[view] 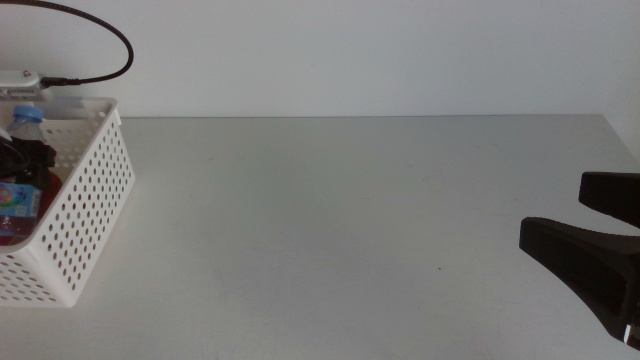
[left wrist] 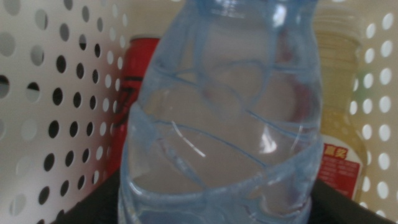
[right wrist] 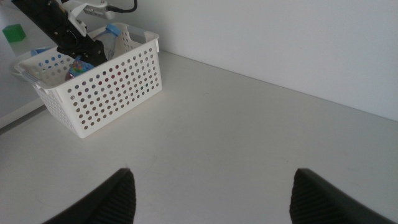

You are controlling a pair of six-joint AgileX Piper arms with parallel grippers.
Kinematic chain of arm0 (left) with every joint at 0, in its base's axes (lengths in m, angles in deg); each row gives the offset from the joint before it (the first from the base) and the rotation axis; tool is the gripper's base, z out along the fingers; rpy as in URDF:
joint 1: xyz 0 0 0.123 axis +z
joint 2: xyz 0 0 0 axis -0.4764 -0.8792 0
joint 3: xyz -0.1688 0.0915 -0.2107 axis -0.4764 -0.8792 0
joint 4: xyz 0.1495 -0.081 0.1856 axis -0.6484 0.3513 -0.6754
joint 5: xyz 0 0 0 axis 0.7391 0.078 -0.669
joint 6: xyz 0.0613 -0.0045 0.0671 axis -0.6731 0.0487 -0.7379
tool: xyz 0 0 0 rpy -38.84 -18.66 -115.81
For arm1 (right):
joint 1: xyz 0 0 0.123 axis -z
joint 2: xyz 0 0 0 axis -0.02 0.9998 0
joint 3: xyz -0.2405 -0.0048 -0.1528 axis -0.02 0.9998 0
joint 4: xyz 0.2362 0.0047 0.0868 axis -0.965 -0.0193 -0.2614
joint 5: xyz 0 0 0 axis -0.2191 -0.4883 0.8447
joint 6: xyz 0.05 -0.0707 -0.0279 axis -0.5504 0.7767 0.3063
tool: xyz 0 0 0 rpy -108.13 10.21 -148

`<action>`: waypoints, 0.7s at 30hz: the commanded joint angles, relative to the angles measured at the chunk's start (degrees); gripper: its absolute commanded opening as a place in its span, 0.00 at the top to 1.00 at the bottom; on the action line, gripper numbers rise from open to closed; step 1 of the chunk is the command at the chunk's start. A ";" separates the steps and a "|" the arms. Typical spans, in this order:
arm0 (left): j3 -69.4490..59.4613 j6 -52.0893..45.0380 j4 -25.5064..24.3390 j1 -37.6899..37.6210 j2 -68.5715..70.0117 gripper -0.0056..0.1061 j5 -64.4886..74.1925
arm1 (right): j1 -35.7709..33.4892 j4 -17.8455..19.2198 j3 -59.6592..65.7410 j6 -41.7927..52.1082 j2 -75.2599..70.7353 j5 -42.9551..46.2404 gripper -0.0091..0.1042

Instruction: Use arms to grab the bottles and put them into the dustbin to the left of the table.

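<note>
I am watching the left gripper (view: 22,160) working down inside the dustbin (view: 90,215), at the table's (view: 330,220) left edge. It is holding the clear water bottle (left wrist: 224,124) between its jaws, blue cap (view: 27,114) showing just above the rim in the middle view. The wrist camera is filling up with the bottle's ribbed body, so I am judging the grip to be high on it, with the dark jaws only showing at the picture's lower edge.

Behind the bottle I am seeing the red soda can (left wrist: 142,68) and the yellow tea bottle (left wrist: 339,118), both already against the perforated wall. So this is looking like the last of the three, being carried in deep so it drops among the others rather than tipping over the rim.

The right gripper (right wrist: 211,190) is waiting over the table's right side, jaws spread wide, nothing between them. I am reading that as parked clear of the left arm's path.

The release is not yet made; I am expecting it to need only an opening of the jaws.
</note>
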 commanded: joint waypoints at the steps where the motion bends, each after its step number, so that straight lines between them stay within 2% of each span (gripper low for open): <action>1: 1.94 0.32 1.62 -0.12 2.36 0.88 -0.99 | 0.17 0.70 -1.28 0.54 0.01 4.14 0.36; 3: 1.94 0.29 1.74 -0.12 2.36 0.82 0.10 | 0.17 0.70 -1.28 0.54 0.01 4.14 0.36; 5: 1.94 -0.94 2.43 -0.12 2.36 0.71 0.60 | 0.17 0.70 -1.28 0.54 0.01 4.14 0.36; 12: 1.94 -2.44 4.11 -0.12 2.75 0.24 4.10 | 0.17 0.70 -1.28 0.54 0.01 4.14 0.36; 14: 1.94 -1.92 4.11 -0.12 3.48 0.14 5.61 | 0.17 0.70 -1.28 0.54 0.01 4.14 0.36; 15: 1.94 -1.69 4.29 -0.12 4.01 0.11 6.33 | 0.17 0.70 -1.28 0.54 0.01 4.14 0.36; 21: 1.94 -1.38 7.51 -0.54 8.87 0.11 9.01 | 0.17 0.70 -1.28 0.54 0.01 4.14 0.36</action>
